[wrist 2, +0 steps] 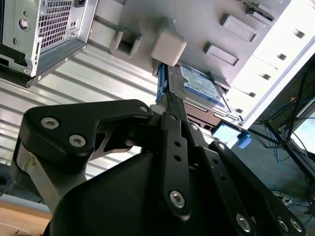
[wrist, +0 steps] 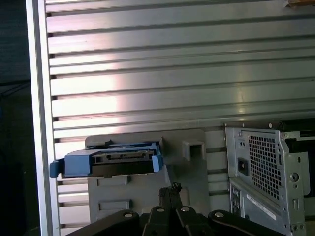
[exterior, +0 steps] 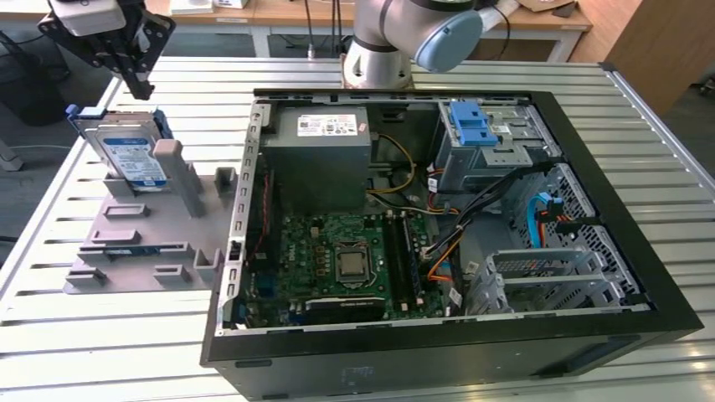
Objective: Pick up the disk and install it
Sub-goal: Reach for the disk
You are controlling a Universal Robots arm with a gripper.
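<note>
Gripper [exterior: 139, 84] hangs at the top of the exterior view's left, over the disk [exterior: 129, 155] w/ a clear gap between them, no contact. Jaws look closed to me: tips meet at one point w/ nothing between them. I get the same read in both wrist views, where the gripper [wrist 2: 170, 98] [wrist: 170, 189] shows its black fingers [wrist 2: 173, 142] drawn together, pointing toward the disk [wrist 2: 199, 88] [wrist: 110, 160]. Disk stands on edge in a slot of the grey fixture plate [exterior: 146, 243], white label w/ blue band facing the exterior cam, blue rails along its sides. Fixture lies flat on the slatted metal table [exterior: 100, 343], just beside the open PC case [exterior: 447, 360], on the exterior view's left of it. Inside the case I can make out the grey power supply box [exterior: 318, 159], the motherboard [exterior: 347, 251] and, toward the exterior view's right, the metal drive cage [exterior: 508, 155] w/ a blue latch [exterior: 475, 126] on top. Arm base [exterior: 380, 50] stands behind the case. Disk not picked up yet, so not installed
</note>
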